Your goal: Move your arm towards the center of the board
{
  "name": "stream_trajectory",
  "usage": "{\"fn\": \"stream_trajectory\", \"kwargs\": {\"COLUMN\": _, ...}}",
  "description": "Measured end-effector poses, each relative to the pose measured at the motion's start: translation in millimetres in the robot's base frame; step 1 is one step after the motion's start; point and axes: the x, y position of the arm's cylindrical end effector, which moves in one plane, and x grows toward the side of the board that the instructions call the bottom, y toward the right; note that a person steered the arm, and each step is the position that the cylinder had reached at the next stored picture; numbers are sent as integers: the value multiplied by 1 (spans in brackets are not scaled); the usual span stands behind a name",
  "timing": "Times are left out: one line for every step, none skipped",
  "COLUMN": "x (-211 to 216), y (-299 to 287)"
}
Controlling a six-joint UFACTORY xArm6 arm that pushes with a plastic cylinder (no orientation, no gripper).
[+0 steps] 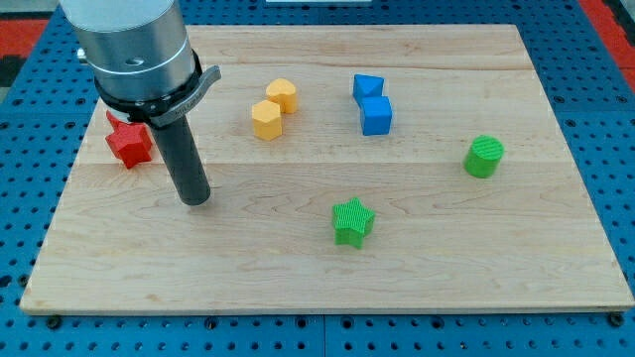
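My tip (195, 199) rests on the wooden board (327, 268) at the view's left, below and right of a red star block (129, 143). Two yellow blocks sit at the upper middle: a heart shape (283, 94) and a hexagon shape (266, 119), touching each other. Two blue blocks (368, 87) (376, 115) stand close together right of them. A green star block (352, 220) lies near the lower middle, well to the right of my tip. A green cylinder block (484, 156) sits at the right.
The arm's grey metal body (129, 45) hangs over the board's upper left corner. A blue pegboard surface (605, 109) surrounds the board on all sides.
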Motion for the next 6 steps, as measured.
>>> {"fn": "stream_trajectory", "kwargs": {"x": 0, "y": 4}}
{"fn": "stream_trajectory", "kwargs": {"x": -3, "y": 9}}
{"fn": "stream_trajectory", "kwargs": {"x": -7, "y": 26}}
{"fn": "stream_trajectory", "kwargs": {"x": -7, "y": 34}}
{"fn": "stream_trajectory", "kwargs": {"x": -9, "y": 47}}
{"fn": "stream_trajectory", "kwargs": {"x": -11, "y": 50}}
